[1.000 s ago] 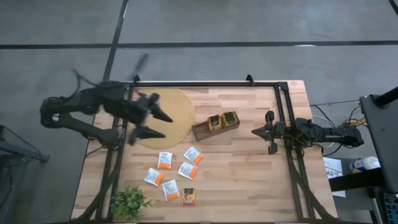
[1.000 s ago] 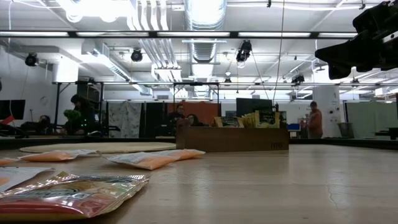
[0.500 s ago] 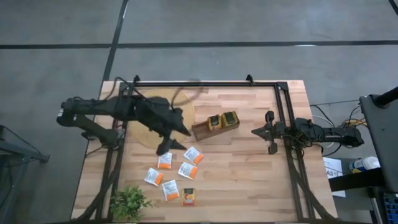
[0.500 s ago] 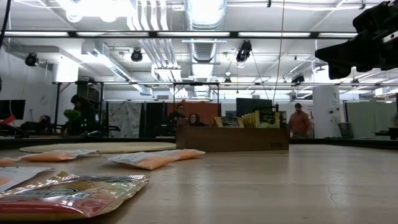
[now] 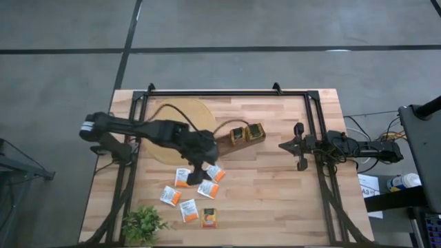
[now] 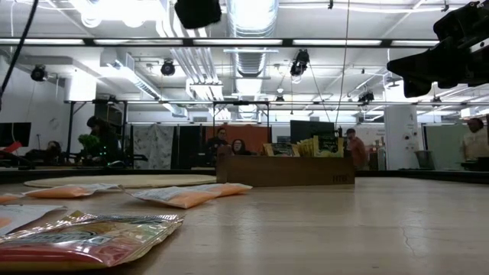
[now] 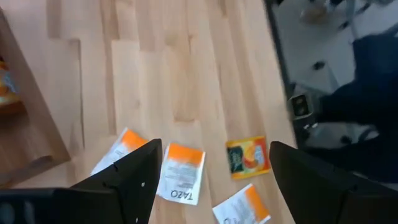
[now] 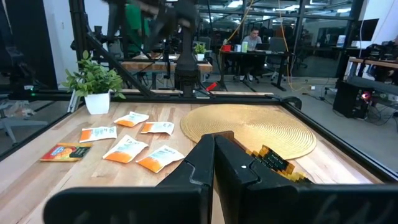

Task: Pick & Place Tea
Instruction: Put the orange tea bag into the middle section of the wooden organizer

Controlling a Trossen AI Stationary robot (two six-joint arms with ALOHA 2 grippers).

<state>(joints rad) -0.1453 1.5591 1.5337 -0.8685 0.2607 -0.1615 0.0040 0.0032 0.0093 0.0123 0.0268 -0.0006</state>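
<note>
The left arm reaches in from the table's left edge, stretched across the round woven mat (image 5: 185, 129) so that its wrist sits over the middle of the table. The left gripper (image 5: 198, 169) hangs above the loose tea sachets (image 5: 195, 189), its fingers (image 7: 134, 177) spread wide with nothing between them — in its own wrist view the white-and-orange packets lie on the wood below the gap, not touched.

Six sachets lie scattered on the wooden table (image 5: 275, 193) in front of the mat: five white ones with an orange patch and one darker orange-and-green sachet (image 5: 209, 218) nearest the front edge. Several more packets (image 5: 246, 133), dark with yellow, stand upright in the brown wooden tray (image 5: 224, 144), which sits just to the right of the mat. A small leafy plant (image 5: 142, 224) stands at the front left corner, beside the scattered group.

The right arm waits along the right side of the table, stretched level and pointing inward. The right gripper (image 5: 282, 145) hovers well apart from the tray and the sachets — its two dark fingers (image 8: 205, 163) are pressed together, holding nothing.

In the low view the nearest sachet (image 6: 84, 238) lies flat in the foreground, and people show far back in the room.
</note>
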